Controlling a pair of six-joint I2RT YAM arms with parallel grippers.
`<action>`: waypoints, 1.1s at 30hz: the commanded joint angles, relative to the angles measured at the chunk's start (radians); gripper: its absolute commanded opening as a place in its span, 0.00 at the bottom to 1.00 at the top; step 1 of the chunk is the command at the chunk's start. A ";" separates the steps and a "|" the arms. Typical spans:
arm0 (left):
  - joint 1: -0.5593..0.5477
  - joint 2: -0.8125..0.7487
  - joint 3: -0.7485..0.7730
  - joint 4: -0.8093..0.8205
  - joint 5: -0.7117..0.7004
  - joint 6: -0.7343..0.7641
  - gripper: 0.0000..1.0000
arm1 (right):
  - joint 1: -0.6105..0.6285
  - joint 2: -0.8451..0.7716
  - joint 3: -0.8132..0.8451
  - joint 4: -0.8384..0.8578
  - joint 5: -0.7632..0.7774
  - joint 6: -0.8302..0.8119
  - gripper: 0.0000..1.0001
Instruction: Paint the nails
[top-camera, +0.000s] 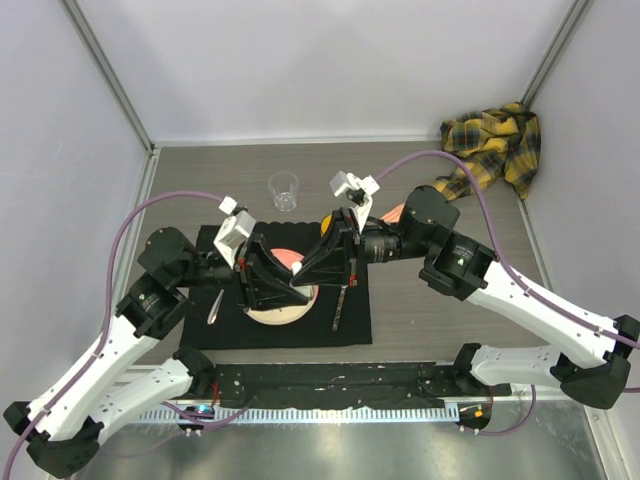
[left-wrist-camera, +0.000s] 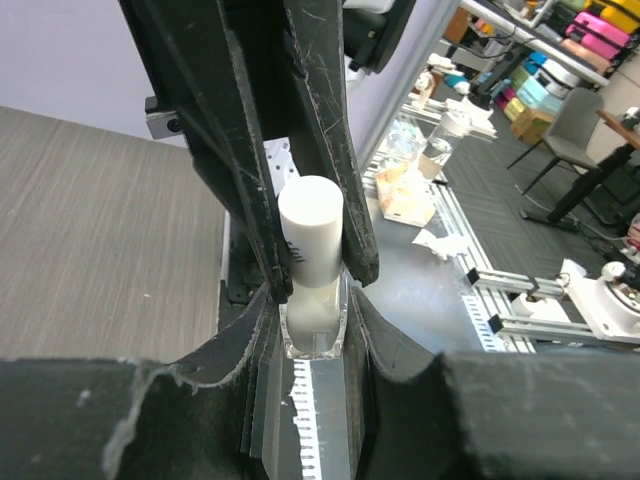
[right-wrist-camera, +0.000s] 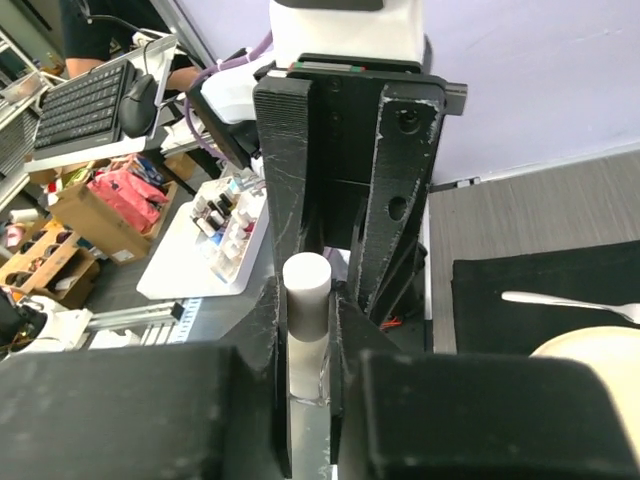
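The left gripper (left-wrist-camera: 315, 345) is clamped tight on the clear glass body of a tiny bottle (left-wrist-camera: 316, 335). Its dark fingers (left-wrist-camera: 235, 350) press the two sides low down. The right gripper (right-wrist-camera: 305, 335) meets it from the opposite side, with its fingers (left-wrist-camera: 255, 200) drawn in against both flanks of the white cap (left-wrist-camera: 310, 225). The bottle stands upright, caught between the two.

The cap is a tall, plain white cylinder with a flat top. A small patch of dark print sits on its side near one right finger, too small to read.

Directly beneath the joined fingers lies a cream plate (top-camera: 275, 312) on a black mat (top-camera: 350, 328). A silver utensil (top-camera: 215, 305) lies on the mat on the left gripper's side, and a slim dark tool (top-camera: 340, 305) lies on the right gripper's side. Beyond the fingertips, off the mat, a clear cup (top-camera: 284, 190) stands on the table (top-camera: 420, 330).

Farther out, behind the right gripper's wrist, a pale peach bit of the mannequin hand (top-camera: 394, 212) peeks past the arm. Its yellow-and-black plaid sleeve (top-camera: 495, 150) lies crumpled toward the far right corner. The nails are on that hand, well apart from the bottle, and are too small and too covered to make out.
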 joint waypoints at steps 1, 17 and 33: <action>-0.004 -0.017 0.077 -0.102 -0.186 0.104 0.00 | -0.001 -0.002 0.002 0.013 0.020 -0.013 0.01; -0.004 0.079 0.136 -0.258 -0.750 0.163 0.00 | 0.599 0.187 0.151 -0.251 1.639 -0.306 0.38; -0.004 -0.029 0.024 -0.076 -0.009 0.102 0.00 | 0.022 -0.111 -0.010 -0.091 0.140 -0.071 0.72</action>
